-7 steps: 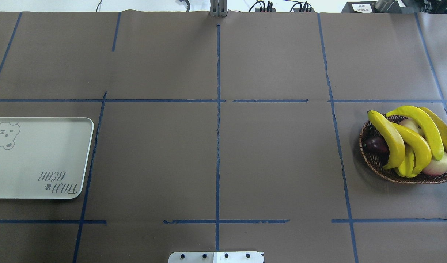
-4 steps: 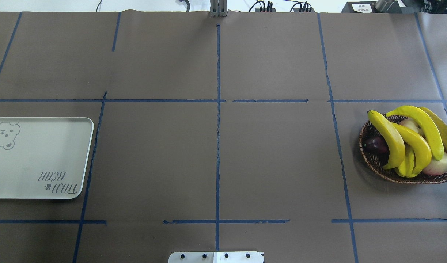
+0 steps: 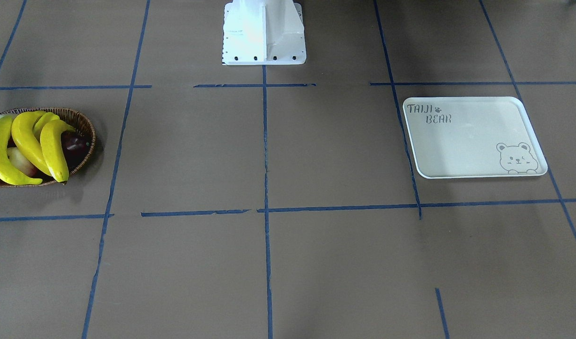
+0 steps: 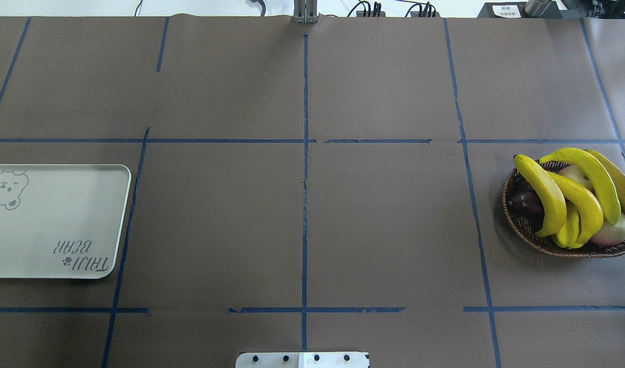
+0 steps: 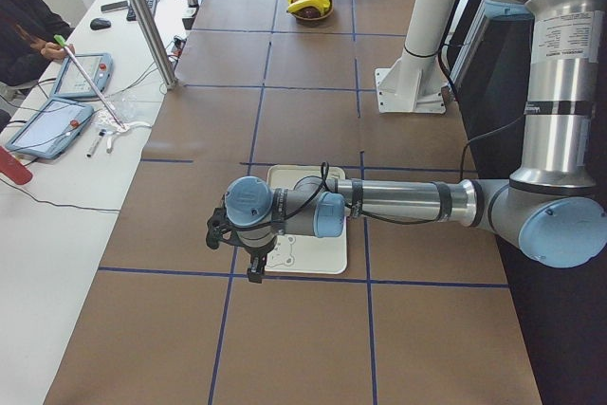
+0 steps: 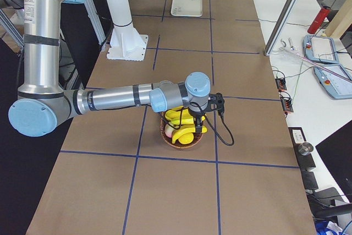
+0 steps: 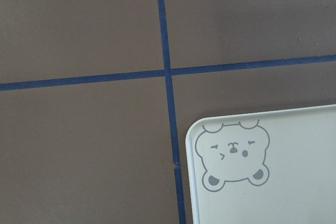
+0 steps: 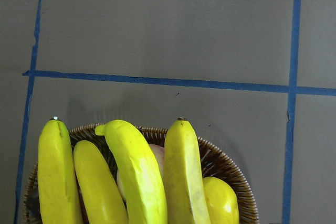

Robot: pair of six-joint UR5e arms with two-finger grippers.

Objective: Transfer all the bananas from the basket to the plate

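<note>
Several yellow bananas (image 4: 547, 197) lie on top of the wicker basket (image 4: 516, 225) at the table's right end; they also show in the front view (image 3: 28, 141) and the right wrist view (image 8: 136, 177). The off-white plate (image 4: 51, 220) with the bear drawing lies at the left end, bare. My right gripper (image 6: 199, 124) hovers over the basket (image 6: 184, 140). My left gripper (image 5: 251, 267) hovers over the plate's (image 5: 318, 255) outer edge. Both grippers show only in the side views, so I cannot tell whether they are open or shut. The wrist views show no fingers.
A dark purple fruit (image 4: 526, 203) and a pale pink fruit (image 4: 612, 231) lie under the bananas. The white robot base (image 3: 264, 33) stands at mid table. Blue tape lines cross the brown table cover. Tablets (image 5: 76, 92) lie on a side table.
</note>
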